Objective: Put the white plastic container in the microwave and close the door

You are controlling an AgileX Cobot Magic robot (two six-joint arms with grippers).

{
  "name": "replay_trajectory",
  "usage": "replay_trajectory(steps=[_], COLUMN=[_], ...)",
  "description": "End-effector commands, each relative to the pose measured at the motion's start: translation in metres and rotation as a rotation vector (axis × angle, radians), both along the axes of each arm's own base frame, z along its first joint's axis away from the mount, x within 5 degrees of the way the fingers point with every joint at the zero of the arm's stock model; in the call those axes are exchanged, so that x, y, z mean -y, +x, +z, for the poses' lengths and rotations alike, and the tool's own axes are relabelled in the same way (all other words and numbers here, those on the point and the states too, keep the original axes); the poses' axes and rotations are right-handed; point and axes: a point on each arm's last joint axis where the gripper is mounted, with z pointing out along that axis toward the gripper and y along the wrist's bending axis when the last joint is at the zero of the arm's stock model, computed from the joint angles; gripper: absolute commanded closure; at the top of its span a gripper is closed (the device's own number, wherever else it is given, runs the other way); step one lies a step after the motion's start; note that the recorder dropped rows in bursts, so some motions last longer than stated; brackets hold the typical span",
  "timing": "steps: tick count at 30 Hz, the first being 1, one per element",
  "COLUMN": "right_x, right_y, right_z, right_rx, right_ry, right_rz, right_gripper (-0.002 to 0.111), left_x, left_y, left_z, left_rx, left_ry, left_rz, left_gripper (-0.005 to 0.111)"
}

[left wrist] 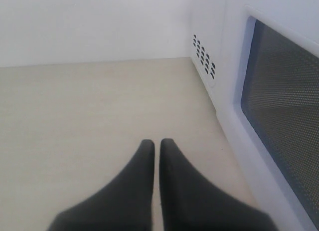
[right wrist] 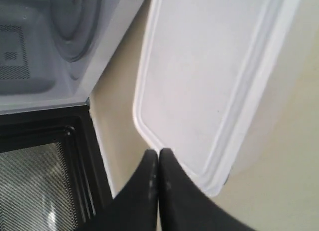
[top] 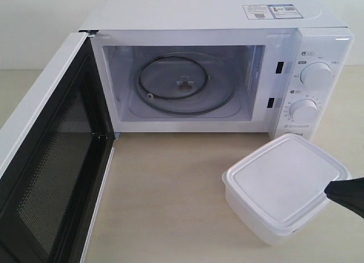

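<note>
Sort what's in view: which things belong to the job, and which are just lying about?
Job: translucent-white rectangular plastic container with lid; white boxy microwave; its open door with dark mesh window; right gripper, shut, at the container's corner.
Merely there: round glass turntable; two round white dials; stickers on top; pale wooden tabletop.

There is one microwave (top: 216, 19), with one door (top: 57, 161), two round dials (top: 316, 75) (top: 303, 111), two dark latch slots (top: 280, 67) (top: 271, 103), two stickers (top: 259, 12) (top: 285, 11) on top and one glass turntable (top: 182, 84) inside. One white plastic container (top: 284, 183) carries one lid. There is one desk (top: 170, 189). Two dark hands show, the left hand (left wrist: 156, 143) and the right hand (right wrist: 158, 153), each with two fingers.
</note>
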Motion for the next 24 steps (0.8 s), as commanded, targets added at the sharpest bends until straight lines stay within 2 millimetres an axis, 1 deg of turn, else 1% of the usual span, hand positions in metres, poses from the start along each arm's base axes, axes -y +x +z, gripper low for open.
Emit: replay_trajectory(steps=[1, 5, 10, 12, 15, 19, 21, 24], right_x=[0.005, 0.009, 0.009, 0.011, 0.019, 0.034, 0.036, 0.030], right_y=[0.001, 0.000, 0.007, 0.009, 0.009, 0.005, 0.002, -0.005], right_z=[-0.003, -0.010, -0.027, -0.032, -0.027, -0.017, -0.017, -0.024], right_rx=[-0.023, -0.088, -0.148, -0.158, -0.109, -0.020, -0.020, -0.044], right_ry=[-0.039, -0.089, -0.107, -0.093, -0.034, 0.042, 0.043, 0.051], right_rz=[-0.042, -0.062, 0.050, 0.069, 0.058, 0.012, 0.018, 0.027], right_gripper=[0.108, 0.108, 0.108, 0.108, 0.108, 0.108, 0.108, 0.108], left_x=[0.000, 0.000, 0.000, 0.000, 0.000, 0.000, 0.000, 0.000], left_y=[0.000, 0.000, 0.000, 0.000, 0.000, 0.000, 0.000, 0.000], left_z=[-0.001, -0.001, -0.001, -0.001, -0.001, -0.001, -0.001, -0.001], left_rx=[0.001, 0.001, 0.001, 0.001, 0.001, 0.001, 0.001, 0.001], left_ry=[-0.016, -0.016, -0.016, -0.016, -0.016, -0.016, -0.016, -0.016], left_rz=[0.004, 0.004, 0.004, 0.004, 0.004, 0.004, 0.004, 0.004], left_gripper=[0.102, 0.102, 0.102, 0.102, 0.102, 0.102, 0.102, 0.102])
